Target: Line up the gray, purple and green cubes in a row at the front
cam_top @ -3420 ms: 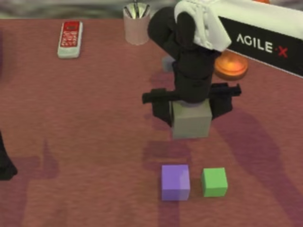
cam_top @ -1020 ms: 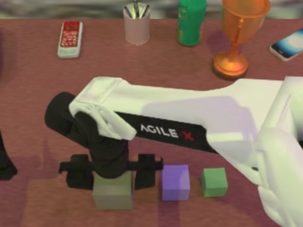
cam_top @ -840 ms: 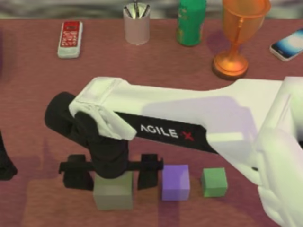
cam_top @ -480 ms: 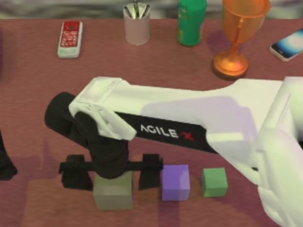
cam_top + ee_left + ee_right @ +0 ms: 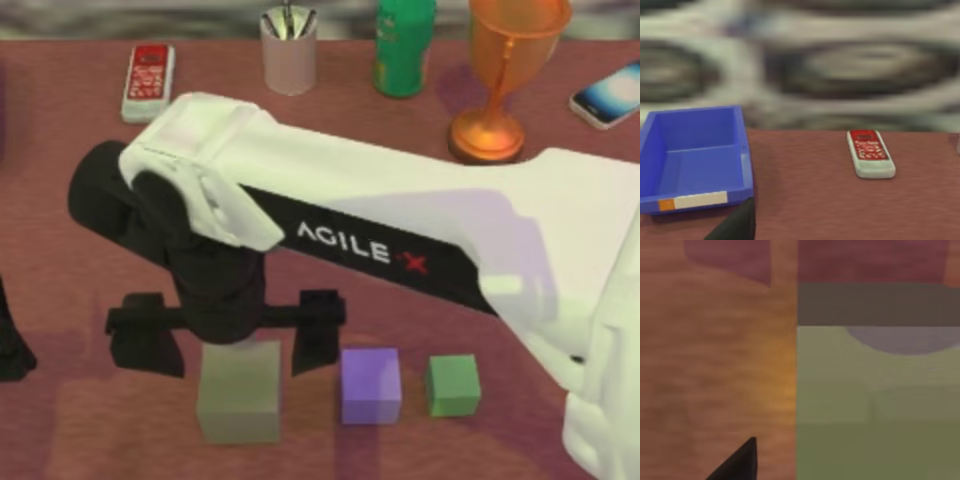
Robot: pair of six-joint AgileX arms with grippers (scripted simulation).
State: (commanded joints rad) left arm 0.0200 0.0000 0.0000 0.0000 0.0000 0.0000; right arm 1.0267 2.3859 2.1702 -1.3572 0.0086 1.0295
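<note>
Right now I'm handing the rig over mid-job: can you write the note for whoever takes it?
Right gripper: open, raised just above the gray cube, fingers spread wide on either side, holding nothing.
Left arm: parked at the table's left edge, only a dark sliver of it in the top view; its gripper's state cannot be told.
Cubes: gray cube, purple cube and green cube sit in a row along the front edge, gray leftmost, green rightmost, with small gaps between them.
Done: all three look placed in line.
Left: probably only to pull the right arm clear and confirm the row is straight.
</note>
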